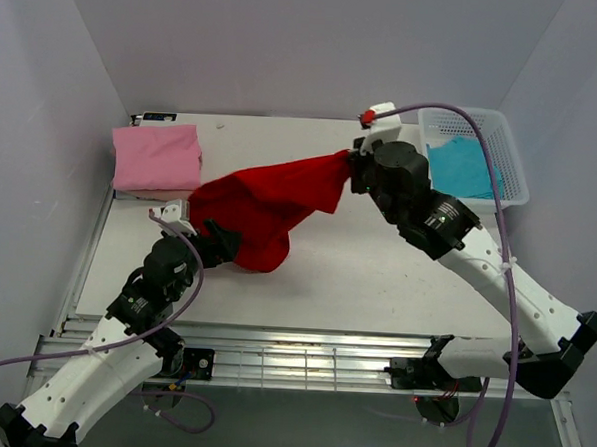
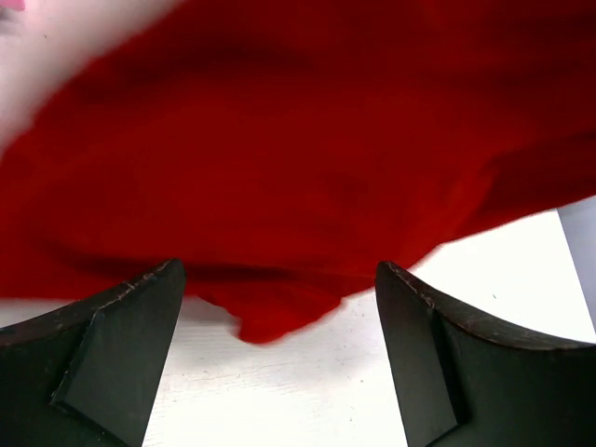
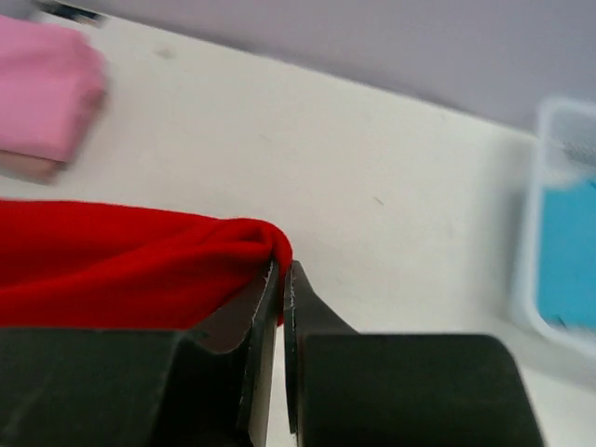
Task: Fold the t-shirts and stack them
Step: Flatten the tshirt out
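We see the right end effector [image 1: 358,167], upper centre of the overhead frame, pinched shut on a corner of the red shirt [image 1: 264,210]. The shirt stretches down and to the left, its lower end sagging toward the white surface [image 1: 376,273]. The left end effector [image 2: 279,272] gapes wide (nothing between its fingers) at the cloth's lower edge. A folded pink shirt [image 1: 157,158] sits upper left. A turquoise shirt [image 1: 462,164] lies in the basket [image 1: 514,160], upper right.
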`<move>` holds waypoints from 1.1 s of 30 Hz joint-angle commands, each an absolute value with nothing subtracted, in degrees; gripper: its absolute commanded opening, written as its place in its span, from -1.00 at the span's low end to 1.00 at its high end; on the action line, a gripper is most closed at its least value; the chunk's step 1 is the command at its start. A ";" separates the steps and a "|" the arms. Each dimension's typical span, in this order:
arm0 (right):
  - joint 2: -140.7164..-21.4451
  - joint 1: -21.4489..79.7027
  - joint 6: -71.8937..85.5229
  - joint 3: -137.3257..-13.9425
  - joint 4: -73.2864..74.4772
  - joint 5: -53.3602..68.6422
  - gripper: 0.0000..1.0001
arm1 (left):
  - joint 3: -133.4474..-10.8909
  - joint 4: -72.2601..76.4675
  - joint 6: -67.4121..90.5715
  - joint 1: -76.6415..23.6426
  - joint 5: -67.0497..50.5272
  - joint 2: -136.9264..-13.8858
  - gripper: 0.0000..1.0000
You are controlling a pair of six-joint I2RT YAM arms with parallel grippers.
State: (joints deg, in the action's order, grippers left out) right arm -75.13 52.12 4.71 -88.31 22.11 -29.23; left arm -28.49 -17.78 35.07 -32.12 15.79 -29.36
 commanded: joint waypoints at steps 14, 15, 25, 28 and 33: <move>-63.72 32.96 15.39 -56.78 29.80 -43.26 -0.05 | -27.78 -17.49 35.86 -32.34 13.98 -36.98 0.84; -63.63 32.96 14.34 -56.52 27.45 -40.81 -0.01 | -27.08 -17.06 36.12 -32.34 13.89 -37.96 0.84; -67.47 33.22 3.17 -58.70 12.75 -4.85 0.29 | -24.17 -12.57 37.44 -32.34 12.13 -37.61 0.84; -75.98 33.40 2.90 -63.36 11.96 -0.62 0.26 | -24.43 -12.57 37.53 -32.34 11.52 -38.84 0.84; -87.17 34.45 2.46 -70.03 8.35 2.28 0.22 | -23.82 -12.48 37.44 -32.34 11.60 -39.11 0.84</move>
